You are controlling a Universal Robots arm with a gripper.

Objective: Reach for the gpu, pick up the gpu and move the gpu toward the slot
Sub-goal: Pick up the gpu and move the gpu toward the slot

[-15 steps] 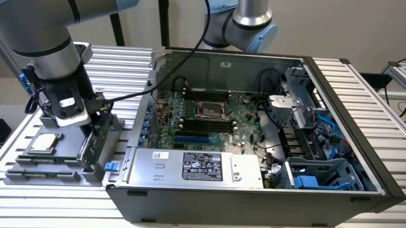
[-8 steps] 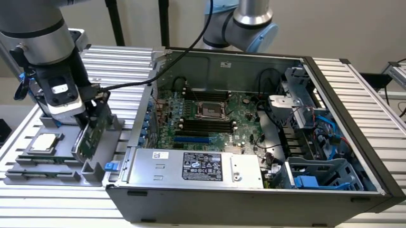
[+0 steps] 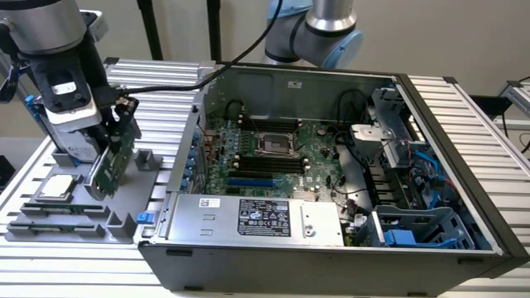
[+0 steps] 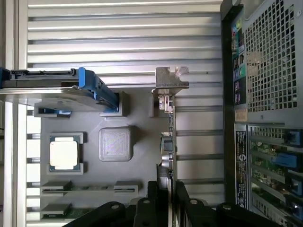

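Pincer (image 3: 109, 141) clamped on the top edge of the gpu (image 3: 109, 169), which stands on edge over a grey tray (image 3: 83, 218) beside the open computer case (image 3: 331, 254). The card looks light, stiff and fragile, best gripped along its bare edge.

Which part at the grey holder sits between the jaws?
The gpu, the green card with a silver bracket, tilted on edge in the gripper. The square silver chip and the blue-railed drive sit apart in the holder.
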